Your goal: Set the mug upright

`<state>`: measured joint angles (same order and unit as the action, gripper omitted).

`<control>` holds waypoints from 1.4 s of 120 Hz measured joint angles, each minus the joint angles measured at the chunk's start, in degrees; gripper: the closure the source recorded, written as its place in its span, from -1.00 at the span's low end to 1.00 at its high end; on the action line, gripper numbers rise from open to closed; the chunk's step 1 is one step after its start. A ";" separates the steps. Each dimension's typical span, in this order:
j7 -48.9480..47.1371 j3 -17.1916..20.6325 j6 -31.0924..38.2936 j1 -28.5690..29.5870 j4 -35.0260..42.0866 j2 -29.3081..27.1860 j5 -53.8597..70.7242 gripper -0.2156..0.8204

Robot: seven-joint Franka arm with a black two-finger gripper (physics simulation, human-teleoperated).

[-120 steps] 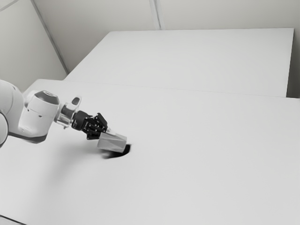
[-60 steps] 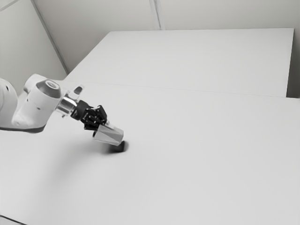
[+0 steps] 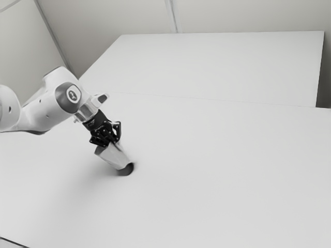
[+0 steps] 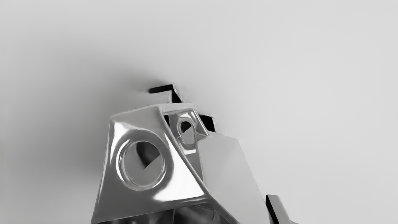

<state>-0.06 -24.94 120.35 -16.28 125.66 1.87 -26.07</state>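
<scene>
Here, a black claw (image 3: 110,143) is closed partway, gripping a pale gray mug (image 3: 114,156), which slants beneath the claw over a white table (image 3: 217,170).

Free room: broad, open white table (image 3: 222,175), extending from the mug (image 3: 115,156) to the exterior view's right and toward its near edge; passage level and unobstructed there. Obstacles: tilted mug, directly below the gripper (image 3: 110,142), blocking straight descent; robot arm (image 3: 46,111), spanning the exterior view's left side; dark cable (image 3: 14,243), at the near left corner of that view; wall (image 3: 248,15), at the back.
</scene>
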 joint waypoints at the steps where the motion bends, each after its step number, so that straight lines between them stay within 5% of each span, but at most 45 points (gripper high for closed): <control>1: -0.40 0.01 0.01 -0.04 -0.01 0.00 0.36 0.91; 78: -23.36 -0.03 0.00 -4.83 -0.57 0.61 17.14 0.91; 168: -35.53 -0.02 0.05 -6.62 -1.81 4.88 23.82 0.90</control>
<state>-35.59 -24.96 120.40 -22.90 123.84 6.75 -2.25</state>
